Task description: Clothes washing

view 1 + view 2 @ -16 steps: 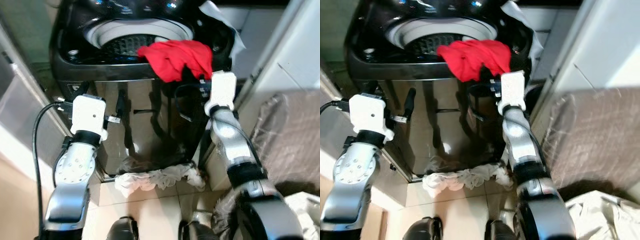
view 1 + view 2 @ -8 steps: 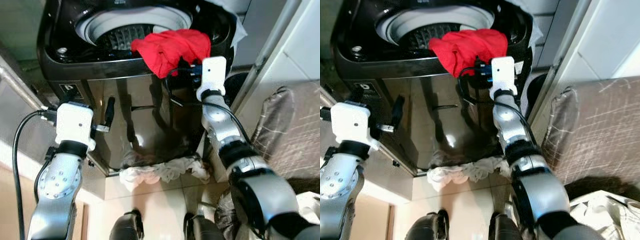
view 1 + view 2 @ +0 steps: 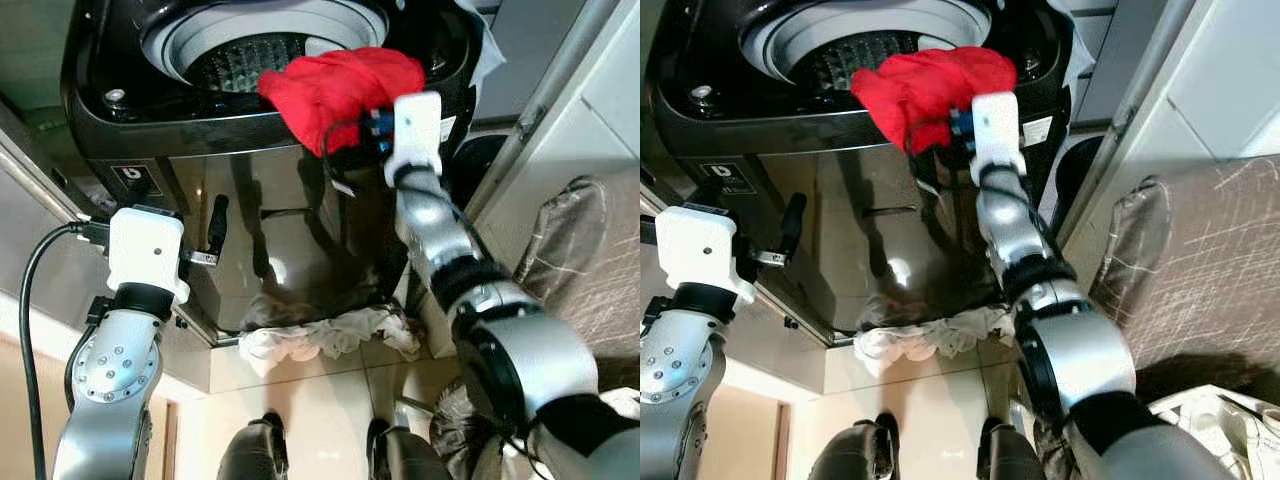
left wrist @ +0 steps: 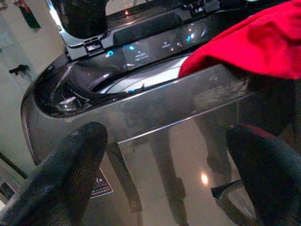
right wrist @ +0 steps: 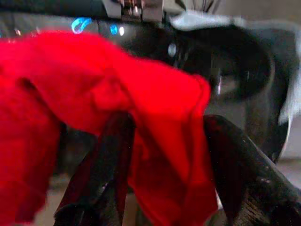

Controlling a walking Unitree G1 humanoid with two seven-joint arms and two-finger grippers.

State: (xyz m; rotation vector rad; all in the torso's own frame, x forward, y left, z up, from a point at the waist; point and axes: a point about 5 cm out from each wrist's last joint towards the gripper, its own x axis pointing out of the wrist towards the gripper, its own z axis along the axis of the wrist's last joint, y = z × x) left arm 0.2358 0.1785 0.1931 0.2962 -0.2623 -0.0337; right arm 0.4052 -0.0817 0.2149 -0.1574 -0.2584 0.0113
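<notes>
Right hand (image 5: 160, 188) is open around the red cloth (image 3: 340, 85), fabric between its two fingers (image 5: 101, 174) but not yet gripped; cloth sits draped over the front rim of the washer (image 3: 250, 190), part over the drum (image 3: 245, 60), part hanging down the front panel. Step in hand looks like gripping it, then dropping it into the drum. To do it well: lift enough that the hanging tail clears the rim, carry it inward toward the drum centre, then let go only once most of the cloth is over the opening, else it likely slides back down the front. Left hand (image 4: 164, 174) hangs in front of the washer below the rim, fingers spread, holding nothing; fine to leave idle, or use it to tuck the tail in. Around the washer: a pale rag (image 3: 320, 340) is bunched on the floor at its base, a black cable (image 3: 340, 165) loops from the right wrist across the front panel and could snag the cloth, and a dark bag (image 3: 585, 260) stands to the washer's right. Control panel lights glow at the washer's back edge.
</notes>
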